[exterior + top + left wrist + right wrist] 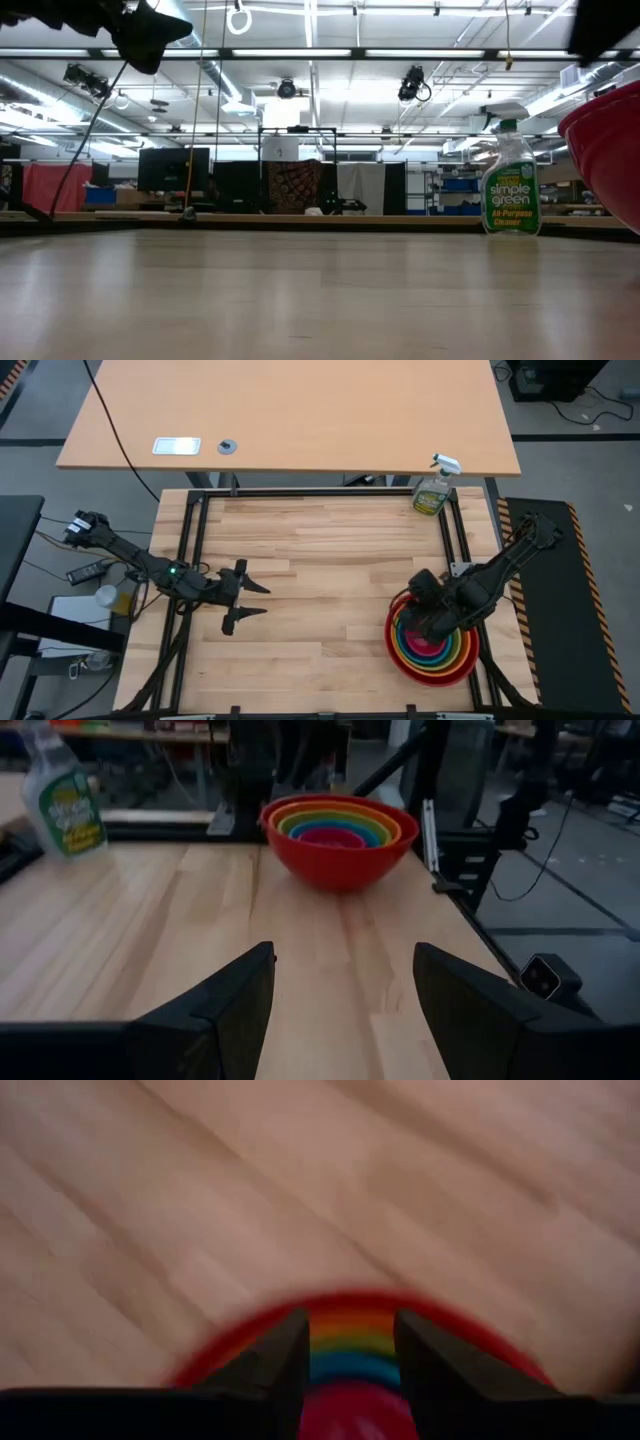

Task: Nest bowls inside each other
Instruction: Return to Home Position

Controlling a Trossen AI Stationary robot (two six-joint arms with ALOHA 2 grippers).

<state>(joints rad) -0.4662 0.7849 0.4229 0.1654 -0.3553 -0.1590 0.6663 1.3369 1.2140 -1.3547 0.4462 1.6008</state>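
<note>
Several bowls (440, 652) sit nested in one stack near the table's right front corner: red outermost (335, 865), then orange, lime green and blue, with the pink one (332, 837) innermost. The red bowl's base rests on the wood. My right gripper (350, 1350) hovers over the stack's left part (422, 608), pointing steeply down, open, with only the coloured rims showing between its fingers. My left gripper (262, 600) stands open over the table's left half, pointing roughly level toward the stack (345, 980).
A green spray bottle (432, 490) stands at the table's far right corner, also seen in the low view (510, 180). A black frame rail (470, 560) borders the table. Bare wood (330, 580) lies between the two arms.
</note>
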